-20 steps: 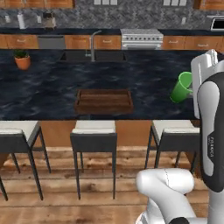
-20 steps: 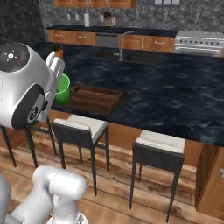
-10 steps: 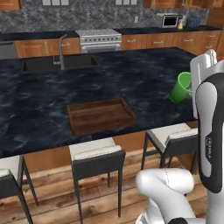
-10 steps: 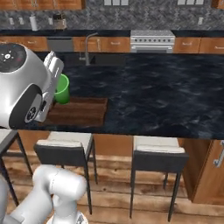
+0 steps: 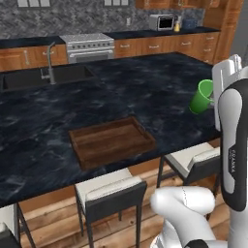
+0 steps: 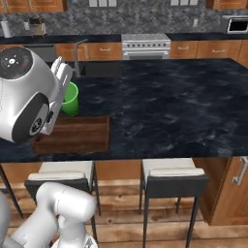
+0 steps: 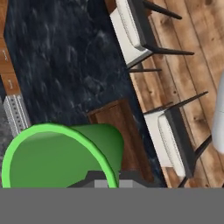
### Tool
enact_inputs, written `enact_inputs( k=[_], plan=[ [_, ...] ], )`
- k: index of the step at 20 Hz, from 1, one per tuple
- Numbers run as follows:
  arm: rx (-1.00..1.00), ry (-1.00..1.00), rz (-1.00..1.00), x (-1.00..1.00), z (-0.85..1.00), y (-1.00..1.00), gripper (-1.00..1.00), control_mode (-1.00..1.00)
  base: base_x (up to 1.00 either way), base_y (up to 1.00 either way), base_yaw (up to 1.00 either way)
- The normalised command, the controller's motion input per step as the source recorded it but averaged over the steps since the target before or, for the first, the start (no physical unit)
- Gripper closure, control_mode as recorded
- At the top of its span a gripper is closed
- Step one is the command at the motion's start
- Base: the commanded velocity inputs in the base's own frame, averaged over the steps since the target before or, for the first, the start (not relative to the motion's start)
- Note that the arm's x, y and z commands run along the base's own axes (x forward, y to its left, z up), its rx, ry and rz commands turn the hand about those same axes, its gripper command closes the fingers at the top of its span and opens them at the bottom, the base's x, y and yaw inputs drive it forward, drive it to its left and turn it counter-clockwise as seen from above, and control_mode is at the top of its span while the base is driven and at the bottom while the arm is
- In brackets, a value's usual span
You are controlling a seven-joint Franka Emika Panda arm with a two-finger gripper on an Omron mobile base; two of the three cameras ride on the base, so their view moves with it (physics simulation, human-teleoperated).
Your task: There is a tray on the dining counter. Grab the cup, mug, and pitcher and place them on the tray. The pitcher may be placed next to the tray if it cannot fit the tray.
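Note:
A bright green handleless cup (image 5: 200, 97) hangs tilted in the air above the right part of the dining counter (image 5: 145, 92), with my gripper (image 7: 107, 182) shut on its rim. In the hand view the cup (image 7: 61, 155) fills the lower left, its open mouth toward the camera. The dark brown wooden tray (image 5: 111, 141) lies near the counter's front edge, to the left of and below the cup. From the right base view the cup (image 6: 70, 99) hangs just behind the tray (image 6: 75, 134), beside my white hand. The mug and the pitcher are out of view.
A sink with a faucet (image 5: 50, 62) sits in the counter's far left. Bar stools (image 5: 110, 190) (image 6: 173, 175) stand along the front edge over a wooden floor. A steel range (image 5: 89, 46) and wooden cabinets line the back wall.
The base has driven and turned, so the whole scene has shifted and the tray looks nearer. The cup has stayed in the shut gripper at the same place relative to the arm.

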Motion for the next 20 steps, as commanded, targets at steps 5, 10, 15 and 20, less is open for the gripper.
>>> enact_inputs(
  k=[5,10,15,20],
  plan=[
    [0.0,0.0,0.0,0.0,0.0,0.0,1.0,1.0,0.13,0.26,0.08],
    [0.0,0.0,0.0,0.0,0.0,0.0,1.0,1.0,0.44,0.0,0.25],
    [0.0,0.0,0.0,0.0,0.0,0.0,1.0,1.0,0.61,0.01,0.2],
    [0.0,0.0,0.0,0.0,0.0,0.0,1.0,1.0,0.49,0.02,0.07]
  ],
)
